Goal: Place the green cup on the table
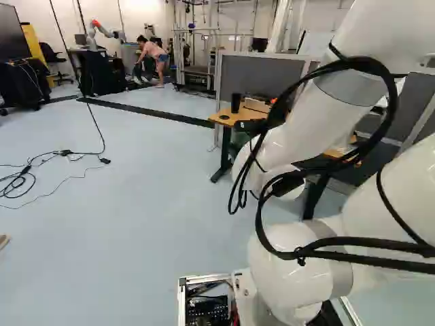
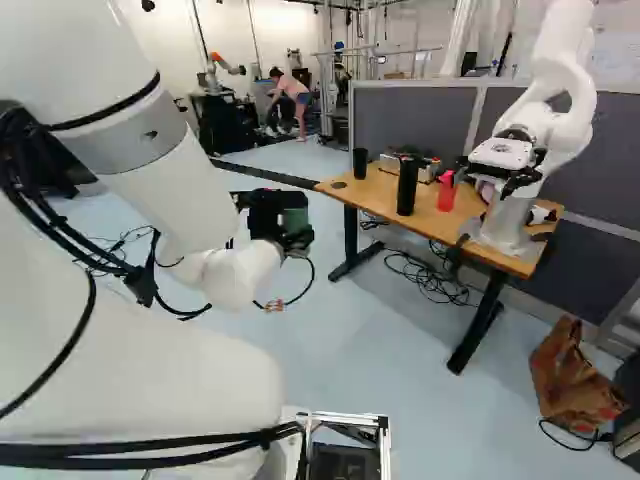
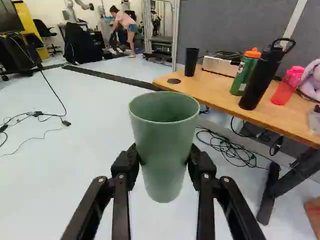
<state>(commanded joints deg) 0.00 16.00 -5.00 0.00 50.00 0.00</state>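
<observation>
Fingers point(image 2: 299, 241) of your arm are closed on the green cup point(image 3: 164, 150), one to each side, below its rim. You have it held upright, its open mouth facing up, over the pale floor point(image 2: 330, 300) and short of the worktop point(image 2: 378, 190). In the right base view, you can see floor between the cup and the worktop's near left corner, so the two stand apart.

Watch that corner: close inside it you have a round dark inset point(image 3: 174, 81), with a black cup point(image 2: 360, 163) just beyond. Between the black cup and the green bottle point(image 3: 244, 74), a stretch of wood runs up to your near edge, with a pale box point(image 3: 218, 66) behind it. A tall black bottle point(image 2: 407, 185) stands near that same edge, just beside the green one, and a red bottle point(image 2: 446, 190) comes next along. Farther on, you have another robot point(image 2: 570, 90) mounted at the worktop's right end in the right base view. A grey partition point(image 3: 235, 22) bounds the far side.

Lower down, loose cables point(image 3: 232, 150) lie on the floor below your near edge, and a dark table leg point(image 3: 270, 195) reaches out beside them. Past the leg sits a brown bag point(image 2: 570, 375).
</observation>
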